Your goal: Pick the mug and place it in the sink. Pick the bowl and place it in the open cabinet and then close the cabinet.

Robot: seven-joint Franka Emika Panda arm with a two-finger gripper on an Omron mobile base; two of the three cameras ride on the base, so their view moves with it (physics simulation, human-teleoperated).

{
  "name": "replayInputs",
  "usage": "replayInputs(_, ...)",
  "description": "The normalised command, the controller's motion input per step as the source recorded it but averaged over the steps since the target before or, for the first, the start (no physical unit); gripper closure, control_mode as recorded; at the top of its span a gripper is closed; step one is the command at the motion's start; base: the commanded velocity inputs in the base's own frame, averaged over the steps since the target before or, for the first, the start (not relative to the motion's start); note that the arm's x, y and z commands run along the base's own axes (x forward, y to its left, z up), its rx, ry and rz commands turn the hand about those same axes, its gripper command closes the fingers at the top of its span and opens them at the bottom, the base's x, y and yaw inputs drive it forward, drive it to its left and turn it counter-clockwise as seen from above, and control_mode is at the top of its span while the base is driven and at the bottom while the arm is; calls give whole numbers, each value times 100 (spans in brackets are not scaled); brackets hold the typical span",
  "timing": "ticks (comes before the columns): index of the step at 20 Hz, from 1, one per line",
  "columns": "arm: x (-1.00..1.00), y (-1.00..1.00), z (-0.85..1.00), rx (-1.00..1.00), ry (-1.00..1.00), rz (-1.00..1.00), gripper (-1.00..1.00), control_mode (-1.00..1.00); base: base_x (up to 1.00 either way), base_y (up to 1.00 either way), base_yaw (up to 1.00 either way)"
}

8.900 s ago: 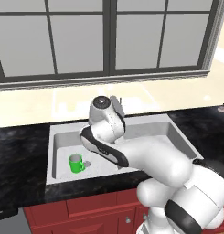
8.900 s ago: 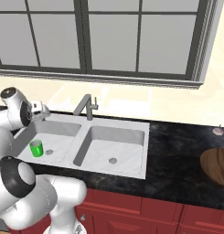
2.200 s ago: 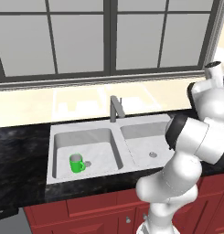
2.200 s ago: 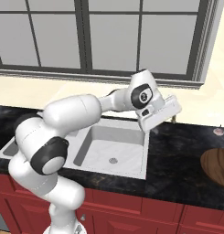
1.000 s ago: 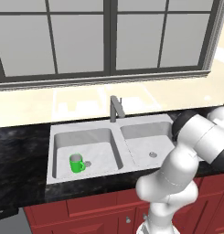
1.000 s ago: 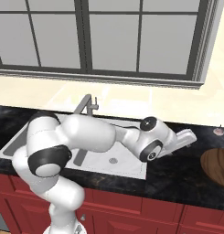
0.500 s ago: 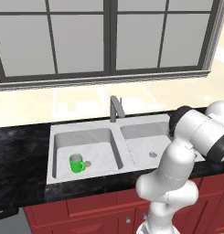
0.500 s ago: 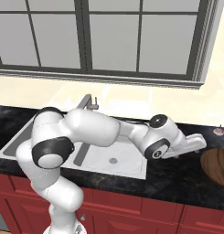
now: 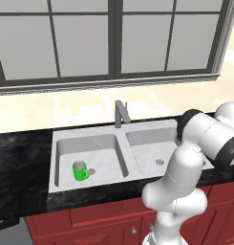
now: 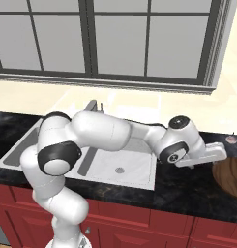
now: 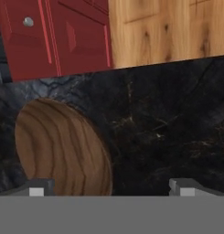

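Observation:
The bright green mug (image 9: 80,171) stands upright in the left basin of the grey sink (image 9: 137,135). The dark brown wooden bowl (image 11: 63,146) lies on the black counter, and it also shows at the right edge of the right base view, bowl (image 10: 229,177). My gripper (image 11: 111,188) hangs open over the counter with nothing held. Its left fingertip (image 11: 38,187) is over the bowl's near part and its right fingertip over bare counter. From the right base view the gripper (image 10: 221,153) is just left of and above the bowl. A dark red cabinet door (image 11: 63,36) with a round knob lies beyond; whether it is open I cannot tell.
The squared grey faucet (image 9: 121,113) stands behind the sink. A small pinkish object (image 10: 231,139) sits on the black counter (image 10: 187,186) behind the bowl. Red drawer fronts (image 10: 139,213) run below the counter. Wood floor (image 11: 168,27) shows past the counter edge.
The arm has stretched further right and lower, bringing the hand closer to the bowl. The jaws have stayed open. The mug has stayed in the left basin.

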Motion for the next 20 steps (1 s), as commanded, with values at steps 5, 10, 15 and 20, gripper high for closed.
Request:
replayInputs(5, 0, 0, -13, 0, 0, 0, -100, -100, 0, 0, 0)
replayInputs(10, 0, 0, -39, 0, 0, 0, -100, -100, 0, 0, 0)
replayInputs(15, 9, 0, -38, 0, 0, 0, -100, -100, 0, 0, 0)
replayInputs(20, 21, -16, -3, 1, 0, 0, -100, -100, 0, 0, 0)
